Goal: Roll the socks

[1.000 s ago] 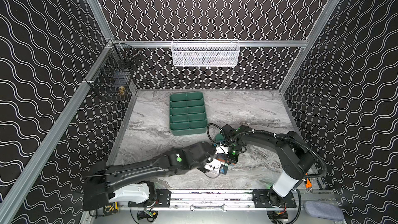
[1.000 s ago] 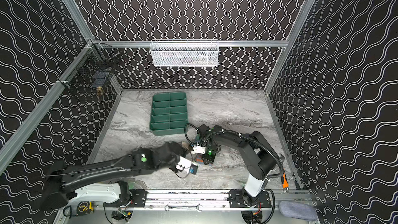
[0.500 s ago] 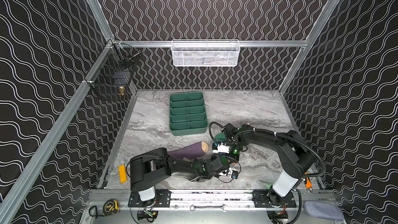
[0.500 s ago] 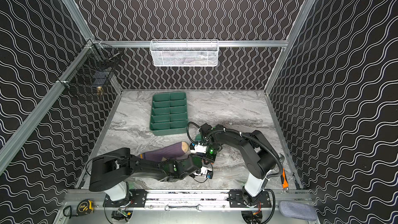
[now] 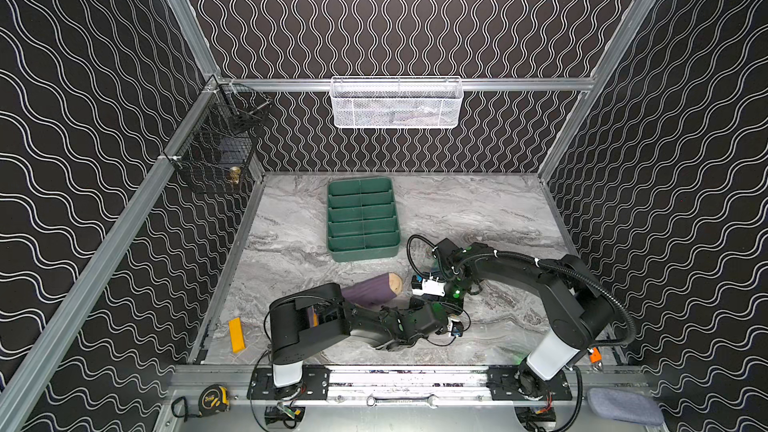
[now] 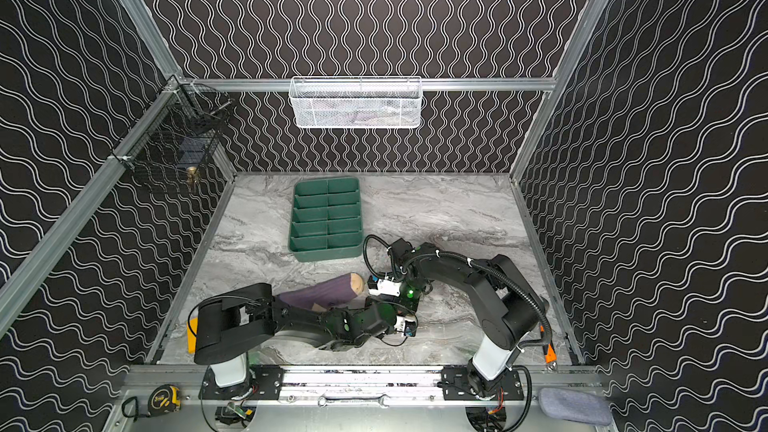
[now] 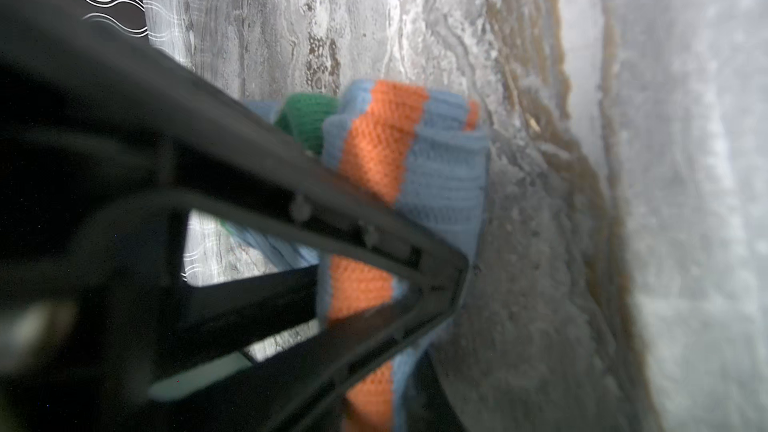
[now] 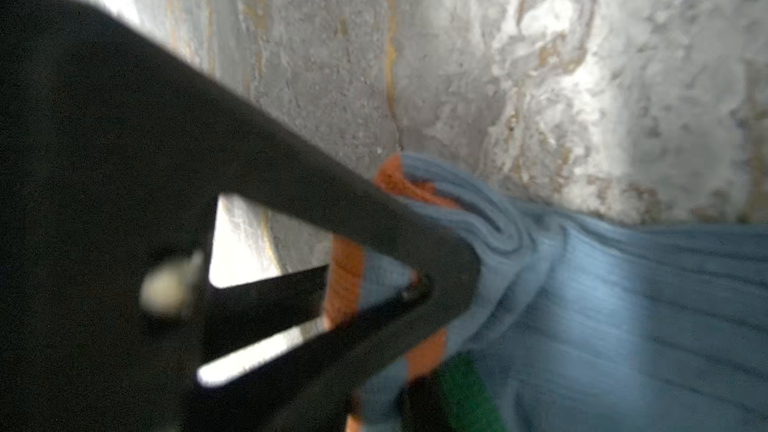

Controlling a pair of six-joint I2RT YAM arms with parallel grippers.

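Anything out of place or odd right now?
Nothing spilled or damaged. The left gripper and right gripper are both shut on the blue sock, bunched between them. The purple sock lies partly under the left arm. A stray yellow block sits near the table's left edge.

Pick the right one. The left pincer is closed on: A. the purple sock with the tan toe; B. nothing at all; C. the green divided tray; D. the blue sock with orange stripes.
D: in the left wrist view the left pincer is shut on the ribbed blue sock with orange stripes, with the fabric pinched between its tips.
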